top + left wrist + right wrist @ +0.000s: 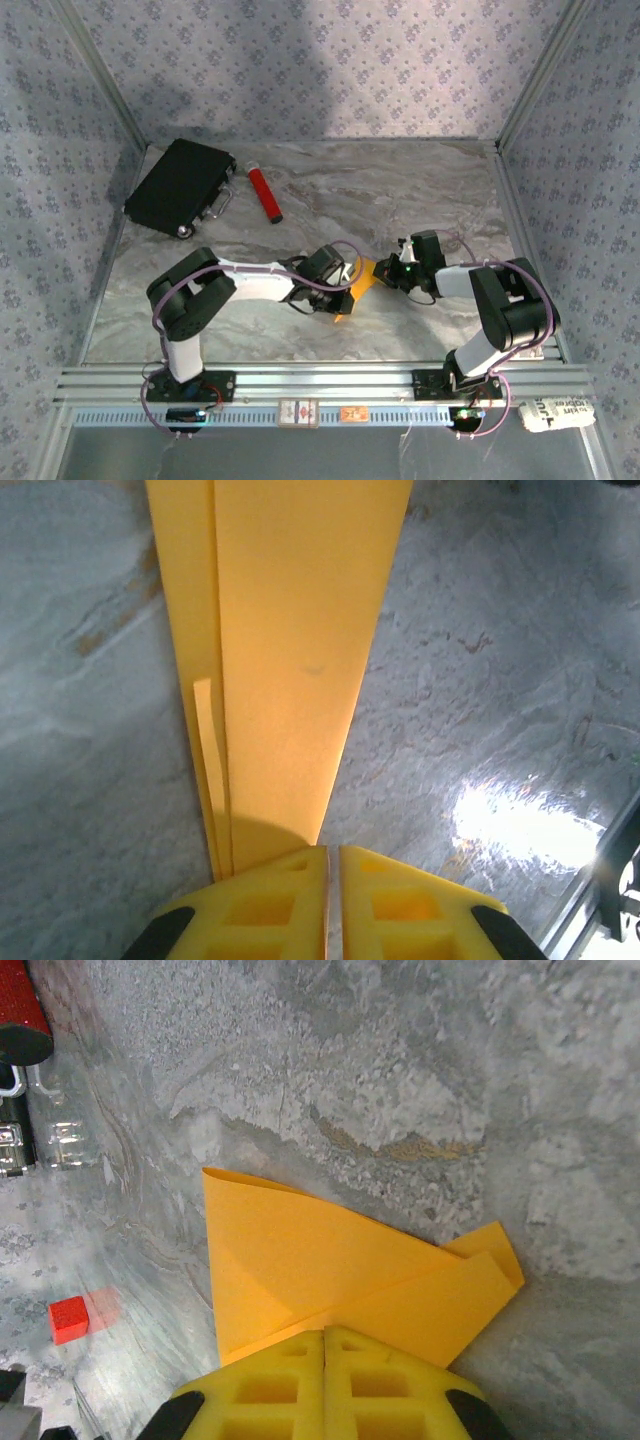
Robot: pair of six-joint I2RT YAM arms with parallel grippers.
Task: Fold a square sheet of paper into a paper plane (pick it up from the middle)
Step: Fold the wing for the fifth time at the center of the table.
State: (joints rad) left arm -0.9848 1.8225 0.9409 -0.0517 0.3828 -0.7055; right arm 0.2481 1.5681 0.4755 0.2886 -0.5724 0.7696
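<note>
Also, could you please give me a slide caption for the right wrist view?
The right gripper, shut on the folded orange-yellow paper, over the marbled table.

The square sheet of paper [290, 630] was thin, matt orange-yellow paper, smooth between sharp creases. The bench [500, 680] had a marbled grey, stone-look surface with a sheen that caught glare. The left claw [333, 855] and the right claw [323, 1338] had fingers of matt yellow moulded plastic. The red cylinder [20, 1005] looked glittery. The black case [180, 185] was matt. The rail [320, 380] was brushed metal.
</note>
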